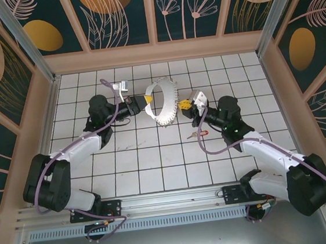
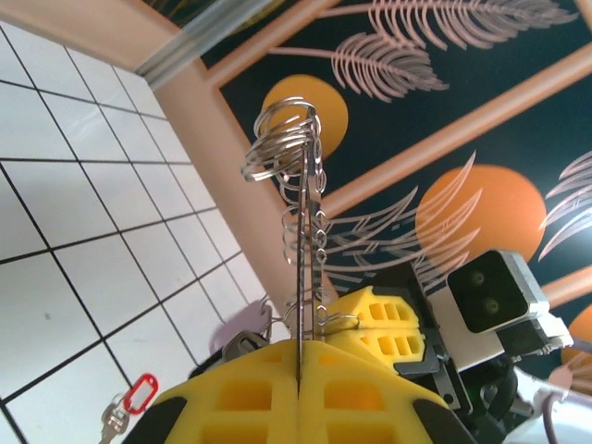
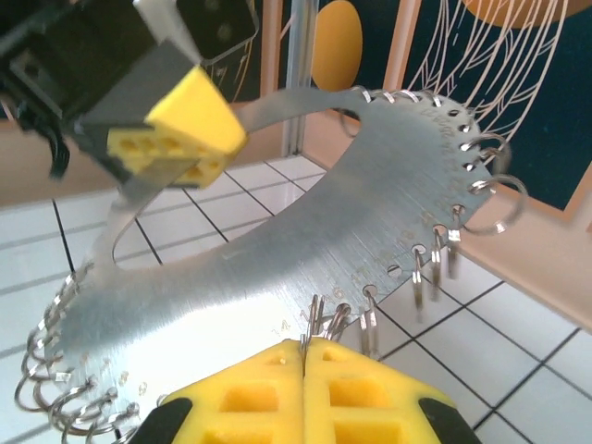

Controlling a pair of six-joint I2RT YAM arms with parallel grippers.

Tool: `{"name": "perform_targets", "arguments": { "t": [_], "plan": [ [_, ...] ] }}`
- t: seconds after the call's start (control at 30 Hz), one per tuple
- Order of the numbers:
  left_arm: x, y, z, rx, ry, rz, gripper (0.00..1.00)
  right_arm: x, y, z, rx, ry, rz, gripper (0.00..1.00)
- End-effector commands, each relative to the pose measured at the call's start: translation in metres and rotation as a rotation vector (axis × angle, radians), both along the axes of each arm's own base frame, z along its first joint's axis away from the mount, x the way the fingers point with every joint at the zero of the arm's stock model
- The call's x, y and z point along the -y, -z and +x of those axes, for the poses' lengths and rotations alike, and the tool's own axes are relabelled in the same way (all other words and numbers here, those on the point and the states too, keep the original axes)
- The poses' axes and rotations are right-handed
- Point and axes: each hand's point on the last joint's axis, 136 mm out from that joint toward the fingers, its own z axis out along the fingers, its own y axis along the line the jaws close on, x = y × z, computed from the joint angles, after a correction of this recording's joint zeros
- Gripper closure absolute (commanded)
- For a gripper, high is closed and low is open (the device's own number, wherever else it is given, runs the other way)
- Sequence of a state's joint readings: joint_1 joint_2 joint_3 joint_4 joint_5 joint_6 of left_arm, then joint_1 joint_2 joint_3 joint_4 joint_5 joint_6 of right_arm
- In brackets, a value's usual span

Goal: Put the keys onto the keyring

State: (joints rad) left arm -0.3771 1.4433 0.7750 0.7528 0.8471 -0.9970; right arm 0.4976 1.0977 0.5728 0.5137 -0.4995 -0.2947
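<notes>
Left gripper (image 1: 142,104) is pinched shut on the left side of the keyring (image 3: 277,268), and the right gripper (image 1: 184,103) is clamped on its right side. The band is thus held up between them over the table (image 1: 156,163), likely to steady it and keep its small rings (image 3: 55,388) reachable. One red-tagged key (image 1: 196,135) lies on the tiles near the right gripper, not yet threaded. Open tiles spread toward the near edge; the back wall (image 1: 156,53) is closer behind the loop.

A white-tiled counter (image 1: 156,169) sat within dark floral wall panels (image 1: 117,16) framed in pale wood, a metal rail (image 1: 171,201) fronting it.
</notes>
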Motion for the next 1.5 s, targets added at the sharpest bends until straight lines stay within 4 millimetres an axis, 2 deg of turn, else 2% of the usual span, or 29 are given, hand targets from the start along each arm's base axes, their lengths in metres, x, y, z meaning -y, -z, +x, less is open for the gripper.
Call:
{"name": "perform_targets", "arguments": {
  "t": [0.0,0.17,0.27,0.53,0.6,0.67,0.73,0.8,0.83,0.97,1.03,1.07,1.2,1.33,1.47],
  "plan": [
    [-0.004,0.003,-0.002,0.013,0.06,0.079,1.0,-0.007,-0.015,-0.013,0.131,-0.054,-0.085,1.0],
    [-0.001,-0.008,-0.001,0.023,0.106,0.098,1.0,-0.003,-0.007,-0.006,0.161,-0.01,-0.161,1.0],
    [0.0,-0.01,0.002,0.007,0.107,0.095,1.0,-0.004,-0.017,-0.01,0.189,-0.022,-0.109,1.0],
    [0.003,0.002,0.008,-0.086,0.139,0.067,1.0,-0.007,-0.048,-0.027,0.232,-0.107,0.068,1.0],
    [0.004,0.006,0.01,-0.107,0.148,0.07,0.94,-0.007,-0.052,-0.029,0.24,-0.119,0.083,1.0],
    [0.003,0.015,0.013,-0.138,0.146,0.08,0.84,-0.007,-0.055,-0.029,0.24,-0.125,0.094,1.0],
    [0.002,0.019,0.015,-0.149,0.14,0.084,0.82,-0.008,-0.058,-0.031,0.235,-0.137,0.106,1.0],
    [0.0,0.025,0.018,-0.165,0.12,0.097,0.77,-0.007,-0.061,-0.032,0.235,-0.138,0.123,1.0],
    [0.0,0.017,0.023,-0.14,0.109,0.099,0.77,-0.007,-0.061,-0.031,0.232,-0.134,0.128,1.0],
    [-0.001,0.016,0.028,-0.131,0.089,0.119,0.74,-0.007,-0.06,-0.028,0.203,-0.134,0.14,1.0],
    [-0.003,0.025,0.033,-0.152,0.065,0.17,0.66,-0.008,-0.062,-0.029,0.2,-0.144,0.155,1.0],
    [-0.005,0.029,0.036,-0.153,0.048,0.2,0.66,-0.008,-0.062,-0.029,0.195,-0.145,0.162,1.0],
    [-0.013,0.035,0.045,-0.148,-0.031,0.258,0.63,-0.011,-0.059,-0.019,0.118,-0.134,0.168,1.0],
    [-0.026,0.034,0.054,-0.095,-0.14,0.328,0.62,-0.012,-0.042,0.003,-0.024,-0.082,0.134,1.0],
    [-0.035,0.009,0.051,0.039,-0.217,0.292,0.63,-0.017,-0.01,0.022,-0.223,-0.058,0.091,1.0]
  ]
}}
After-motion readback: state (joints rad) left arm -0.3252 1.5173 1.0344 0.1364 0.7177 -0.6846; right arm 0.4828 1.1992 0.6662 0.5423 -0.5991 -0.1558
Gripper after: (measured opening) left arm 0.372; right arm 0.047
